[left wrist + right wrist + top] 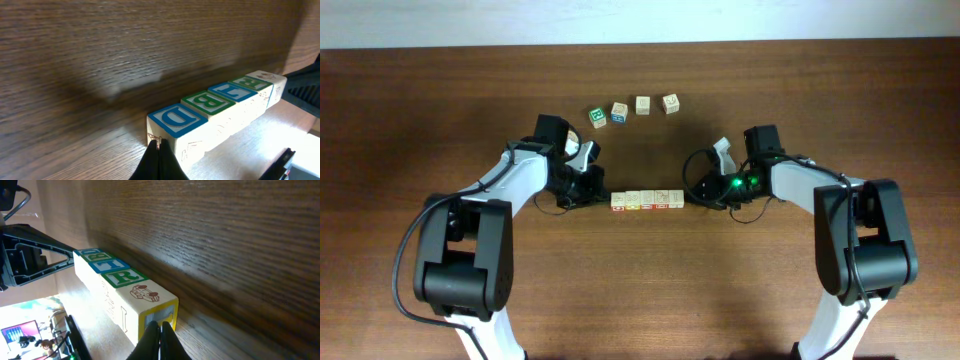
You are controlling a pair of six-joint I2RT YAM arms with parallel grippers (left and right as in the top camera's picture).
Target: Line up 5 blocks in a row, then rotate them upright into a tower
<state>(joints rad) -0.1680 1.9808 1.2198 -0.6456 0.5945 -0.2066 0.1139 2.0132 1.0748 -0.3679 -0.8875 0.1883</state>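
The blocks [647,200] lie joined in one straight line across the middle of the table. In the left wrist view the line of blocks [215,115] shows blue and green letter faces on top, D nearest. My left gripper [159,146] is shut, its tips pressed against the line's left end face. In the right wrist view the line of blocks [125,290] ends in a yellow-framed face. My right gripper [160,326] is shut, with its tips touching that face. From overhead, the left gripper [603,197] and right gripper [687,198] bracket the line end to end.
Several separate alphabet cubes [632,108] sit in a loose arc behind the line, toward the far edge. Both arms reach inward from the near corners, elbows out. Bare wooden tabletop [640,290] lies in front of the line.
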